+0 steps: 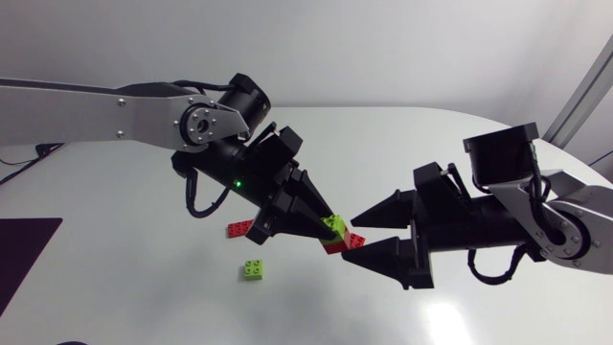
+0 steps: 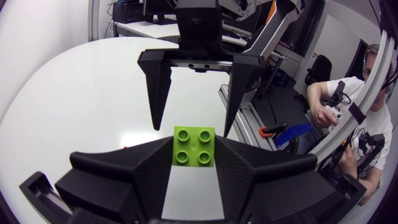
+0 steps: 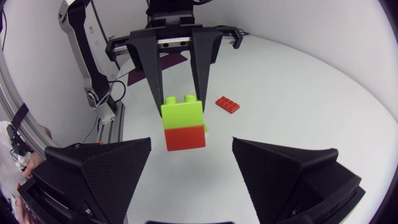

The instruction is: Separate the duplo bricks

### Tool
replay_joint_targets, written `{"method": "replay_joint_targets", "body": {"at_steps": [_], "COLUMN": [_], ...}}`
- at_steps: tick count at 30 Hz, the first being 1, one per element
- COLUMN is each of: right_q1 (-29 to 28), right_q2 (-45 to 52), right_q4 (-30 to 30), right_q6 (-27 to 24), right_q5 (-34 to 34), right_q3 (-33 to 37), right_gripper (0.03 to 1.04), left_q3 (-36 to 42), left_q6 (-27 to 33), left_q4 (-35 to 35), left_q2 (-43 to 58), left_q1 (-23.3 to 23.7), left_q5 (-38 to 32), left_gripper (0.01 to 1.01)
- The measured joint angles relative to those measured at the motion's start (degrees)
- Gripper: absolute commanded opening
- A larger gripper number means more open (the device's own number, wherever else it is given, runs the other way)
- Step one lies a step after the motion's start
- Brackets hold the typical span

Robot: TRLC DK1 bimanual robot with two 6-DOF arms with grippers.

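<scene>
My left arm [image 1: 115, 110] comes in from the left and slopes down toward the middle of the tabletop [image 1: 144, 287]. The left tool [image 1: 330, 228] is clamped from two sides on a lime green brick [image 3: 182, 111], whose top shows four round studs. A red brick [image 3: 185, 137] is stuck under it, and the pair is held above the tabletop. My right arm [image 1: 565, 216] lies low from the right. The right tool [image 1: 351, 237] is spread wide, with a finger on either side of the pair and neither touching it. A second green brick [image 1: 253, 270] and a flat red plate [image 1: 239, 228] lie on the tabletop nearby.
</scene>
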Motion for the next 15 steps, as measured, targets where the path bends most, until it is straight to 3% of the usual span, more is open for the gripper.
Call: {"method": "replay_joint_targets", "body": {"at_steps": [6, 15], "right_q1": [1.0, 2.4], "right_q2": [0.6, 1.0], "right_q4": [0.0, 0.0], "right_q6": [0.0, 0.0], "right_q5": [-0.1, -0.2], "right_q3": [0.6, 0.8], "right_gripper": [0.82, 0.42], "left_q3": [0.0, 0.0], "left_q6": [-0.4, -0.4], "left_q4": [-0.7, -1.1], "left_q2": [0.0, 0.0], "left_q1": [-0.8, -0.8], "left_q5": [0.8, 2.1], "left_gripper": [0.336, 0.336]}}
